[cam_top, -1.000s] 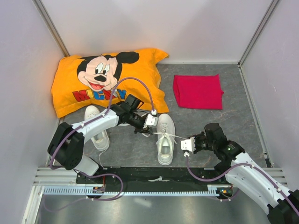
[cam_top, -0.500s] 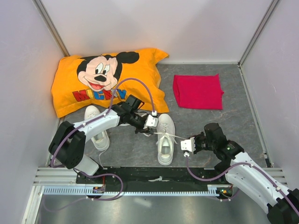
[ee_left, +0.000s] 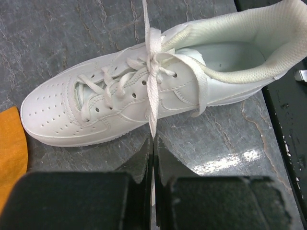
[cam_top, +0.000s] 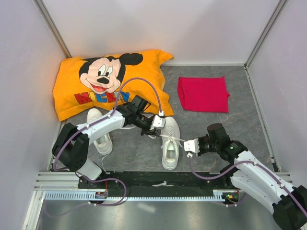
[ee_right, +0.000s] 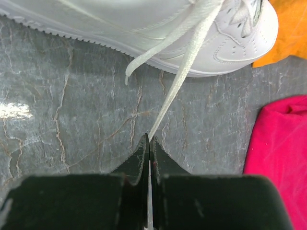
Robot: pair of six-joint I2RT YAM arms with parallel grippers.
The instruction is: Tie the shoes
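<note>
Nearest the bases, the right gripper [ee_right: 149, 140] is pinched fully closed on one bow loop [ee_right: 178, 86]. That lace runs taut from its fingertips up to the side of the shoe [ee_right: 120, 24] lying just ahead of it on the grey tabletop [ee_right: 72, 120]. On the shoe's far side, the left gripper [ee_left: 153, 143] is likewise clamped tight on the other bow loop [ee_left: 152, 105], which stretches straight from its tips to the crossing over the eyelets. From this gripper the toe lies to the left and the open heel to the right. With the grippers on opposite sides of the shoe and the laces drawn away from each other, the hold looks meant to pull the bow tight. Both bow loops are formed, so this shoe seems nearly tied. To the left of the left gripper, partly under its arm, lies the second shoe [cam_top: 103, 142]; I cannot tell how its laces lie. Further off are an orange cartoon pillow [cam_top: 110, 81] and, well ahead of the right gripper, a folded red cloth [cam_top: 203, 93], neither involved.
</note>
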